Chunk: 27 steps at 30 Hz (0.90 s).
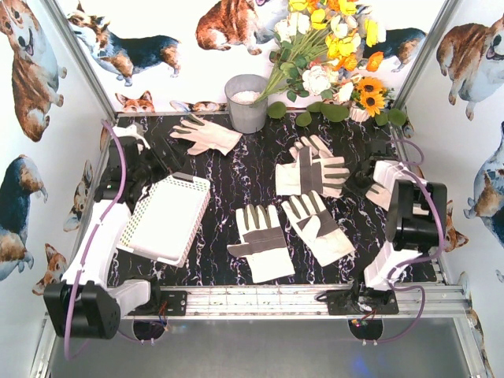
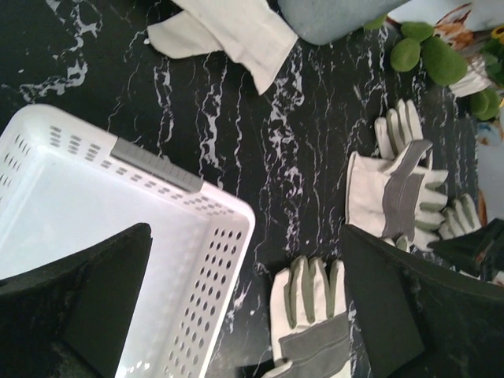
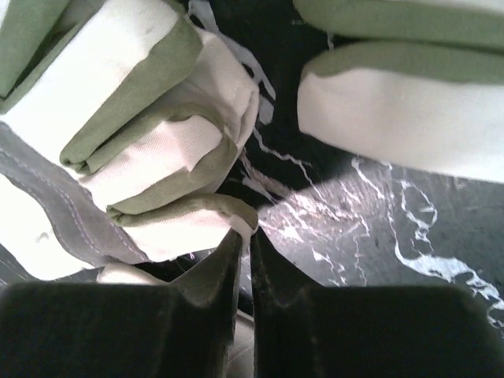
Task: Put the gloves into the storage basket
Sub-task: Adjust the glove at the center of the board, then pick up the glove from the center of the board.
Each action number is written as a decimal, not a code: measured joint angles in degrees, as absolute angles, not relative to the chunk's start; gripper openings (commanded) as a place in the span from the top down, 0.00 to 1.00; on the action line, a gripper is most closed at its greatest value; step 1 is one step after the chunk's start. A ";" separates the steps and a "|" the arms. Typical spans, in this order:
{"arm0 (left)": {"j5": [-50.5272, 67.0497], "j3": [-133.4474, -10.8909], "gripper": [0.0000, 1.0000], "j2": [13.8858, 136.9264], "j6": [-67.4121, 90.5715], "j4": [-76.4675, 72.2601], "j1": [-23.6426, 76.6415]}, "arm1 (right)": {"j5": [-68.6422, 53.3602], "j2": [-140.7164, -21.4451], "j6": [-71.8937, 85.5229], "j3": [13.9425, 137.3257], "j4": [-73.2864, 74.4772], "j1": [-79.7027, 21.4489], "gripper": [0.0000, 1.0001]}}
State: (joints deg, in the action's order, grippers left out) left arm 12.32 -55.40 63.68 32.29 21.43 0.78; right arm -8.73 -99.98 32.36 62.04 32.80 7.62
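Grasp step: right jaws clamped on glove (image 3: 142, 157) fingertip at 3 o'clock, left jaws apart; next, lift toward basket (image 1: 198, 183) at 9.

The top view looks down from above and behind on the whole table (image 1: 236, 169). The left wrist view hangs near the basket (image 2: 220, 252), facing gloves (image 2: 398, 189) at frame right, both shared with the top view. The right wrist view sits close against one glove (image 3: 142, 150).

Basket (image 1: 169, 219) L on table (image 1: 236, 169); gloves (image 1: 313, 175) ctr/R; bucket (image 1: 246, 106) at back.
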 measured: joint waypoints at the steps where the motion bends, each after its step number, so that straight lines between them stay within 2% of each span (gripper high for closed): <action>1: 12.32 -55.68 0.01 64.75 32.95 20.27 0.78 | -8.47 -99.02 32.25 61.39 33.06 7.64 0.76; 4: 12.36 -56.12 0.04 68.84 35.18 15.88 0.73 | -8.60 -96.09 32.05 58.92 32.77 7.62 0.55; 7: 11.44 -56.45 0.05 73.63 38.33 11.70 0.71 | -9.15 -93.19 32.03 56.99 32.99 7.55 0.42; 9: 10.31 -57.30 0.06 77.34 40.99 9.08 0.71 | -9.41 -90.87 31.79 56.38 33.08 7.55 0.37; 14: 6.28 -61.21 0.10 85.97 46.04 3.97 0.67 | -9.98 -82.70 30.46 56.60 34.44 7.55 0.37; 17: 4.58 -65.04 0.19 91.46 48.34 1.39 0.67 | -10.96 -78.32 29.30 57.41 36.23 7.51 0.37; 21: 3.62 -71.46 0.24 100.40 51.05 -1.23 0.67 | -12.21 -75.44 28.08 58.94 38.52 6.83 0.37; 27: 3.27 -78.83 0.27 111.63 53.17 -1.06 0.67 | -13.56 -74.28 27.05 59.16 41.28 4.99 0.33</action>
